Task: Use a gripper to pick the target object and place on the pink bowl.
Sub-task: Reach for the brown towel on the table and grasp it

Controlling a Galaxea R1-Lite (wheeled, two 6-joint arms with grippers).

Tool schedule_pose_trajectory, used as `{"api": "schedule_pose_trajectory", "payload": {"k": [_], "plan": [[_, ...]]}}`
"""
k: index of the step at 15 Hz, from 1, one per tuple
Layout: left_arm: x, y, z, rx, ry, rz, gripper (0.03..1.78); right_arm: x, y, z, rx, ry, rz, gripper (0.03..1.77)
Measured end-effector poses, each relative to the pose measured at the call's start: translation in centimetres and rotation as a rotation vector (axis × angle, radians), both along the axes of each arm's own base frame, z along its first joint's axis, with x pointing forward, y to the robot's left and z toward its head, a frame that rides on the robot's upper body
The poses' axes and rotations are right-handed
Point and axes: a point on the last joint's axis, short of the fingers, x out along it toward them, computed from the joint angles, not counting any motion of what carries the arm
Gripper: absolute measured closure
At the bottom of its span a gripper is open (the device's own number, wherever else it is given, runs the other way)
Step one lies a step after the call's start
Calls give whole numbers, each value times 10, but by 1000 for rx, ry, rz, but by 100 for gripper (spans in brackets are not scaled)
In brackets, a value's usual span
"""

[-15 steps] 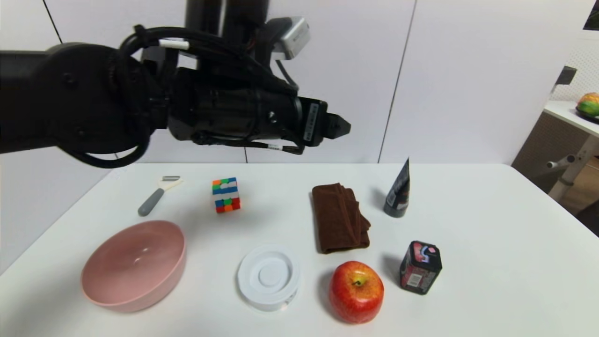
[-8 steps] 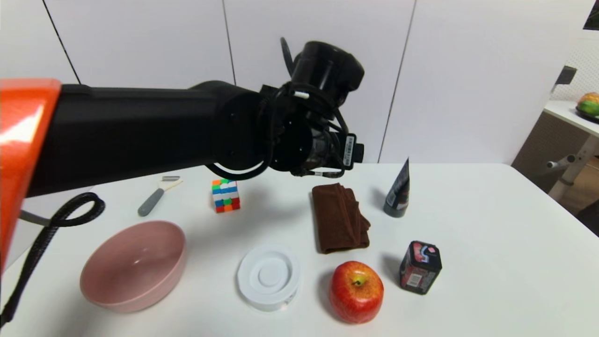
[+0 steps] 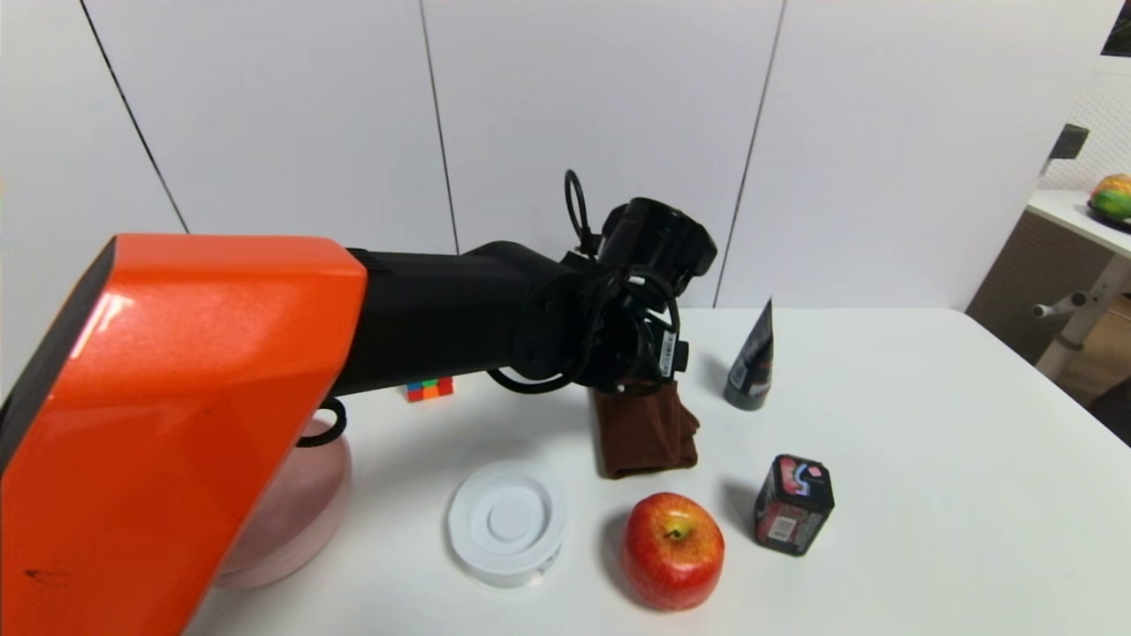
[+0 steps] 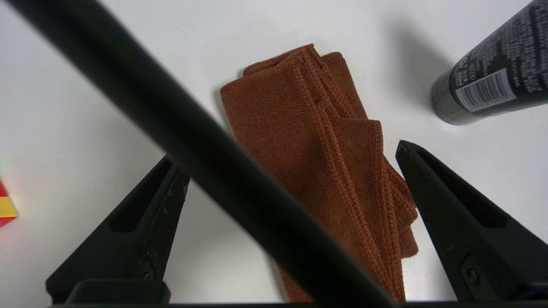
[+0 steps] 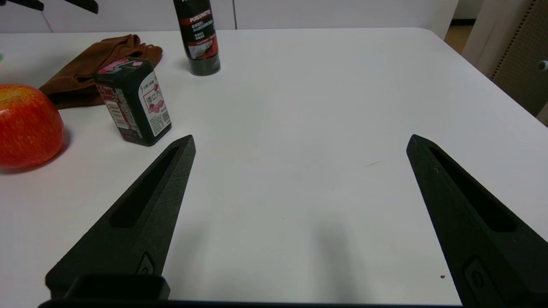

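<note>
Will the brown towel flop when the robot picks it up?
Probably: the brown towel looks like soft cloth, so its ends may droop. Its loose, uneven folds might slip open. It lies flat, so it likely won't roll if the left gripper, open above it, nudges it.

White table (image 3: 919, 495): apple (image 3: 673, 552), red with yellow about the stem, sat beside a white lidded round container (image 3: 508, 521). Dark printed box (image 3: 794, 505) stood on the apple's other side. Black tube (image 3: 753, 362) upright on its cap, farther back. Puzzle cube (image 3: 430, 389) only partly visible. Pale panels (image 3: 601, 106) behind.
</note>
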Motion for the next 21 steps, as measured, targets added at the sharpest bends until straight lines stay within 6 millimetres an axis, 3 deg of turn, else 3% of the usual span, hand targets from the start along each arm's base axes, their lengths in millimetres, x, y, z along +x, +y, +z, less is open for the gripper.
{"api": "schedule_pose_trajectory", "payload": {"k": [5,10,21], "plan": [[7,-8,-18,-49,23,132,12,0,0,0,0,0,0,9],[-4,-18,-27,-175,83,278,12,0,0,0,0,0,0,9],[-13,-31,-44,-148,108,256,12,0,0,0,0,0,0,9]]}}
